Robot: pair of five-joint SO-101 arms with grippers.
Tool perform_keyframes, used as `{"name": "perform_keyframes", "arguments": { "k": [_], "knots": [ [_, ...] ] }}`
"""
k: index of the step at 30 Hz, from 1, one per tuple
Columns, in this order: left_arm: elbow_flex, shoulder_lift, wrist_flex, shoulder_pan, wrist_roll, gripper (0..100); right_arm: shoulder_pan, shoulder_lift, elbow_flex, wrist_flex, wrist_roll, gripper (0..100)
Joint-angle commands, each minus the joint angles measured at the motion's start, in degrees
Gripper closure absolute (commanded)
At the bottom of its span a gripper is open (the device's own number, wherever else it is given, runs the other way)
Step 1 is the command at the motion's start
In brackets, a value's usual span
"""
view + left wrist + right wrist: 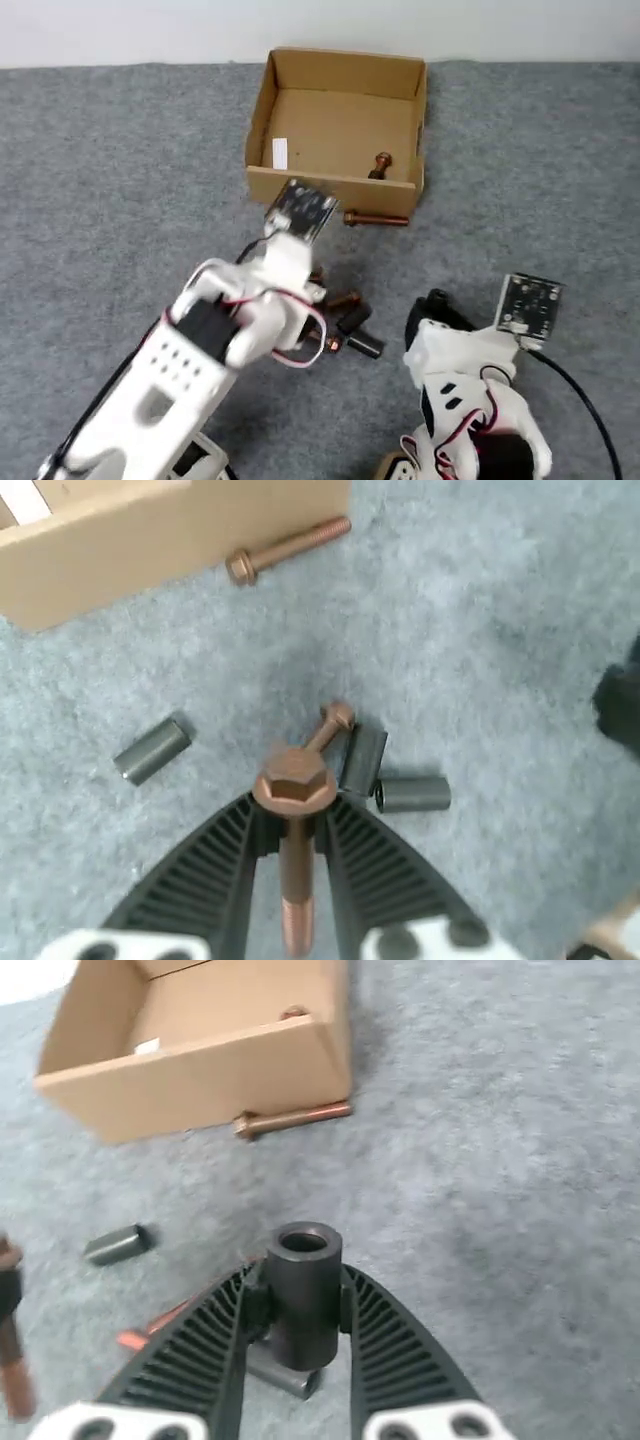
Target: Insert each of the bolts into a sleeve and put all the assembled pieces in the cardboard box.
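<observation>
My left gripper [295,810] is shut on a copper bolt [294,880], its hex head sticking out past the fingertips. Below it on the carpet lie two more bolts and two dark sleeves [362,760] [412,793], with a third sleeve [152,750] off to one side. My right gripper [300,1290] is shut on a dark sleeve [303,1285], held upright with its bore showing. A loose bolt [376,218] lies along the front wall of the cardboard box [330,190]. Inside the box rests one bolt piece [381,165].
Grey carpet covers the table. The left arm [230,330] comes in from the lower left and the right arm [470,380] stands at the lower right, gripper [436,303] toward the parts pile. Carpet to the box's left and right is open.
</observation>
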Motion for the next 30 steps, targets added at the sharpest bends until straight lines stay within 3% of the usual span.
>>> {"name": "perform_keyframes", "arguments": {
  "k": [1, 14, 20, 30],
  "knots": [
    [4.79, -10.46, -6.33, -0.53, 0.35, 99, -3.21, -0.13, -0.53, -0.57, 0.53, 99.1],
    [17.89, -39.3, -7.03, -0.44, 0.53, 99, -18.77, 0.57, -0.35, -1.89, 2.29, 99.1],
    [18.51, -49.49, -7.12, -0.44, 8.79, 99, -24.13, 0.57, -0.35, -2.15, 5.27, 99.1],
    [17.36, -58.55, -6.95, -0.97, 15.65, 99, -33.36, 0.22, 0.97, -6.73, 21.27, 99.1]
  ]
}}
